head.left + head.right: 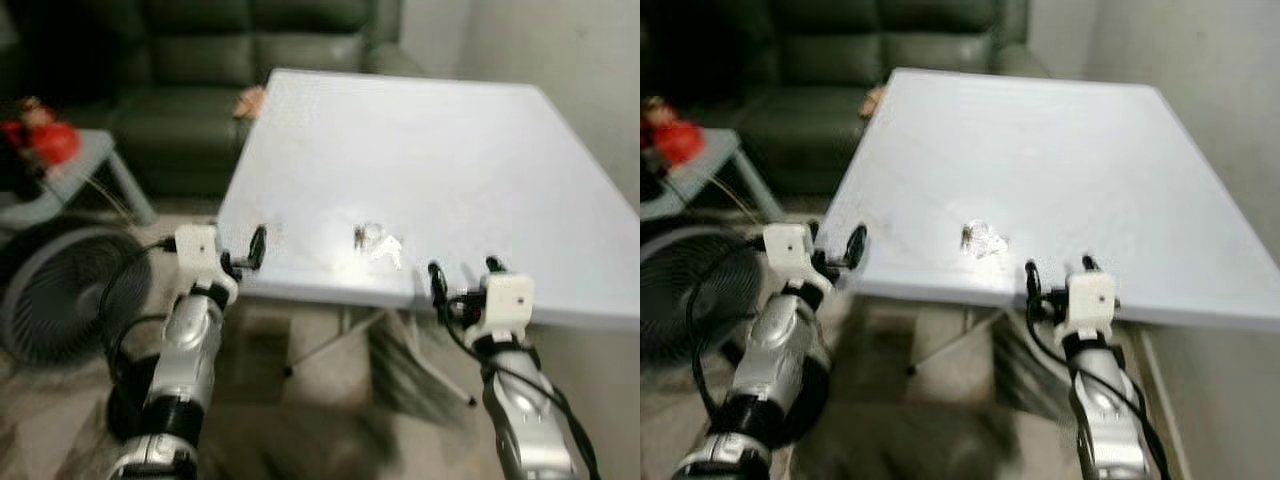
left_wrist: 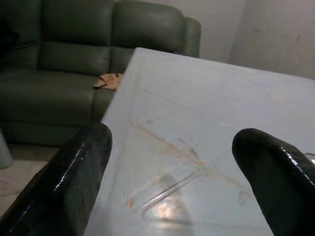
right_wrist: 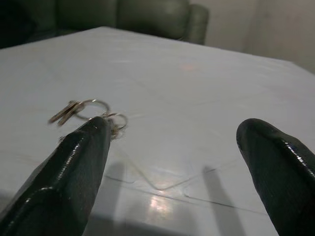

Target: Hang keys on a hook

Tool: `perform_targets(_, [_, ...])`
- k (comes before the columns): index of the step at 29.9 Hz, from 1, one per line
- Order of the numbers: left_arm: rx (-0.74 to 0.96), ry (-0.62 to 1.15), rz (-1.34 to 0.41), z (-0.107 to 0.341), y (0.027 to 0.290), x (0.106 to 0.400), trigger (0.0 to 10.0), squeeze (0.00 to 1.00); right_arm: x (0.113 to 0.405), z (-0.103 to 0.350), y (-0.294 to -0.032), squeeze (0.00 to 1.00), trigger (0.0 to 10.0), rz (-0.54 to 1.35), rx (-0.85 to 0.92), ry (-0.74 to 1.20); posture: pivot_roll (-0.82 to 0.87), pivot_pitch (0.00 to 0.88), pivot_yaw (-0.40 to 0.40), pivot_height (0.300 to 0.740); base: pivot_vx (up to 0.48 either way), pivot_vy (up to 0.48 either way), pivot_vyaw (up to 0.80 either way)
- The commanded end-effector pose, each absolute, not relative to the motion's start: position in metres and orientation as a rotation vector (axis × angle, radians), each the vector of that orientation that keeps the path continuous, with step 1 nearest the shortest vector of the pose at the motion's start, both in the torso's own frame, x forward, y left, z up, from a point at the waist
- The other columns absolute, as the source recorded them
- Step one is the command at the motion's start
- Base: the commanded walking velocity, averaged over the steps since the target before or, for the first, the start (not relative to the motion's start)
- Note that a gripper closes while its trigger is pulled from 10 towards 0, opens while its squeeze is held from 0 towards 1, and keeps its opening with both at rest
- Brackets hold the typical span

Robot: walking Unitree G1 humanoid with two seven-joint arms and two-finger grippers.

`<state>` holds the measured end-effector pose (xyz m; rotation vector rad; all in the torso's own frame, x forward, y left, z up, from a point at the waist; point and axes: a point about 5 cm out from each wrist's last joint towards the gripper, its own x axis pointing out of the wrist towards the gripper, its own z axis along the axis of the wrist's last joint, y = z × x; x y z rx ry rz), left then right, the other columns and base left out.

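A small bunch of silver keys [image 1: 372, 242] on rings lies on the white table [image 1: 420, 150], near its front edge. In the right wrist view the keys [image 3: 88, 112] sit just beyond one black finger. My right gripper [image 1: 466, 274] hovers open at the table's front edge, to the right of the keys. My left gripper [image 1: 245, 252] stands open at the table's front left corner, well left of the keys. Both grippers hold nothing.
A dark green sofa [image 1: 200, 70] stands behind the table, with a small orange-brown item [image 2: 108, 81] on its seat. A round black fan [image 1: 60, 290] sits on the floor at the left, beside a grey side table [image 1: 80, 170] bearing a red object [image 1: 45, 140]. A pale wall runs along the right.
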<state>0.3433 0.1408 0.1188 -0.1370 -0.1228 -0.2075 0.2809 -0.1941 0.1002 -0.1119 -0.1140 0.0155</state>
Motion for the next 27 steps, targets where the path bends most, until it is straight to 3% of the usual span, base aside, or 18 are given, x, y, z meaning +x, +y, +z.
perform_targets(1, [-0.114,-0.101,-0.186,0.1193,0.1493,0.3452,10.0,0.0,0.283,0.1059,-0.1878,0.0,10.0,0.03,-0.102,-0.131,0.03,0.058,-0.014,0.74,0.0,0.0,0.8])
perform_targets(10, [-0.09,-0.085,-0.199,0.1172,0.1462,0.3452,10.0,0.0,0.2811,0.1053,-0.1876,0.0,10.0,0.025,-0.025,-0.125,0.03,0.059,-0.012,0.74,0.0,0.0,0.18])
perform_targets(27, [-0.08,-0.088,-0.222,0.1179,0.1457,0.3441,10.0,0.0,0.283,0.1057,-0.1868,0.0,10.0,0.017,-0.06,-0.112,0.03,0.055,-0.016,0.74,0.0,0.0,0.0])
